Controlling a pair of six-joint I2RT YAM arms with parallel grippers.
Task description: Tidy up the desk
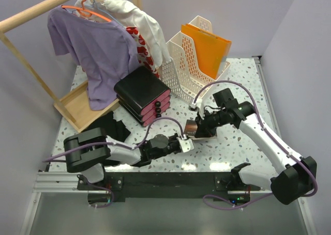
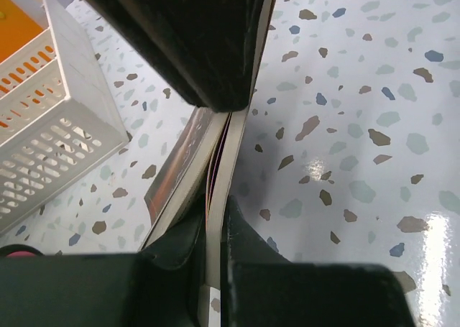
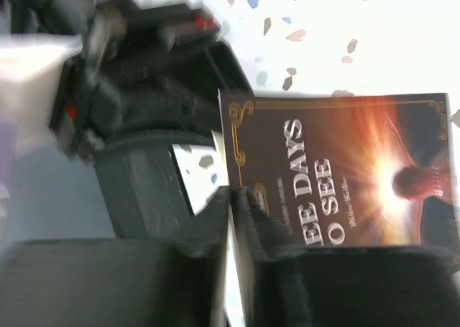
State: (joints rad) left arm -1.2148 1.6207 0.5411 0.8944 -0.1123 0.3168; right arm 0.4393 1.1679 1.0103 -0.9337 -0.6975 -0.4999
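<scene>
Left gripper [image 1: 184, 144]: jaws clamped tight on one edge of a thin book [image 1: 190, 127], cover facing the file rack. Right gripper [image 1: 199, 126]: reaches in from the right, fingers [image 3: 253, 223] close on either side of the same book's edge; cannot tell whether they press it. The desk [image 1: 220, 150], white and speckled, lies under both arms. The book sits over its middle, toward the near side. White file rack [image 1: 189, 69] stands just beyond; black drawer box [image 1: 144, 93] far-left.
</scene>
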